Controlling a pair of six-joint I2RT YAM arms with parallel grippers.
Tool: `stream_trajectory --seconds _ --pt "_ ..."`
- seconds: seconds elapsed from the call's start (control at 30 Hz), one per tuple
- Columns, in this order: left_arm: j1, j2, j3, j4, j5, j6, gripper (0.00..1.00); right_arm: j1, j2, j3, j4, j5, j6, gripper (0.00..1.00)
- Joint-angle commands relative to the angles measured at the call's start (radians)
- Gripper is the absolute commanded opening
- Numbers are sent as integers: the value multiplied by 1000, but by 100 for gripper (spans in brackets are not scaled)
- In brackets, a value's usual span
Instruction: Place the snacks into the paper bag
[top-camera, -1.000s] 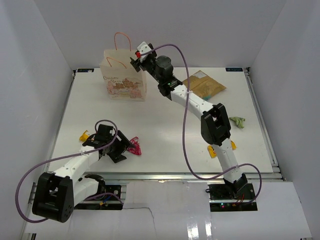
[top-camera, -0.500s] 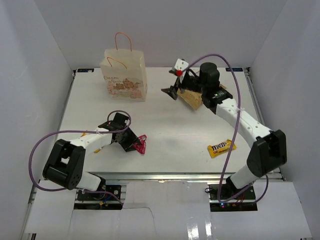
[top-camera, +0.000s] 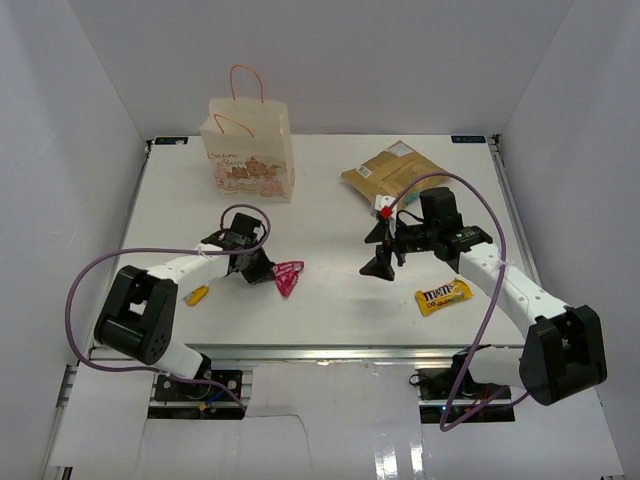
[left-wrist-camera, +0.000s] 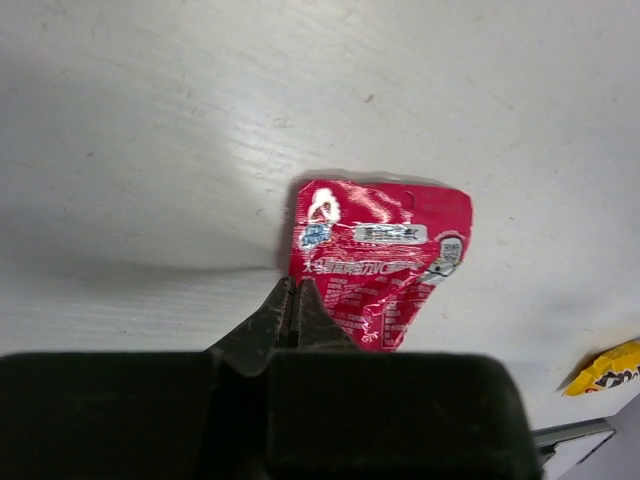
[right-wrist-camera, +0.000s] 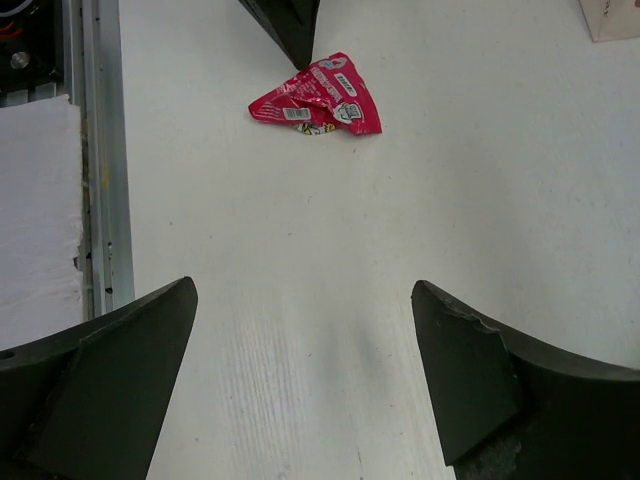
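Note:
The cream paper bag (top-camera: 250, 152) stands upright at the back left, its orange handles up. A pink packet (top-camera: 290, 276) lies on the table left of centre. My left gripper (top-camera: 264, 270) is low beside it and shut, its tips (left-wrist-camera: 295, 292) meeting on the packet's (left-wrist-camera: 378, 258) near corner. My right gripper (top-camera: 378, 251) hangs open over bare table at the centre, with nothing between its fingers (right-wrist-camera: 303, 290). The tan pouch (top-camera: 394, 172) lies at the back right. A yellow M&M's packet (top-camera: 443, 296) sits front right, and a yellow-orange packet (top-camera: 198, 294) front left.
White walls close the table on three sides. A metal rail (top-camera: 320, 350) runs along the front edge by the arm bases. The right wrist view shows the pink packet (right-wrist-camera: 318, 98) ahead and a corner of the bag (right-wrist-camera: 612, 20) at the top right.
My left gripper shut at the pink packet, which shifted a little towards the back. My right arm swung away from the bag down to the table's centre, jaws open.

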Motion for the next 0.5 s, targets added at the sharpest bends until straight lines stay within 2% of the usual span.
stream_trajectory --seconds 0.0,0.17,0.23,0.27,0.3,0.33,0.37,0.4,0.47 --pt "-2 -87 37 52 -17 88 0 -33 -57 -17 -24 -50 -9 93" --pt "-2 -190 43 58 9 128 0 -56 -85 -37 -22 -48 -1 93" --pt "-2 -227 35 84 64 160 0 -57 -88 -46 -22 -48 0 93" --pt "-2 -230 27 101 104 179 4 -59 -91 -49 -22 -47 2 93" --pt "-2 -224 27 113 207 228 11 -60 -92 -49 -22 -47 3 93" --pt "-10 -200 38 112 242 248 39 -62 -94 -55 -21 -47 5 93" --pt "-16 -183 49 97 259 262 53 -62 -92 -56 -21 -47 5 93" --pt "-25 -167 61 74 244 295 62 -62 -94 -60 -21 -45 5 93" --pt "-59 -130 85 6 205 332 71 -63 -94 -67 -21 -44 6 93"
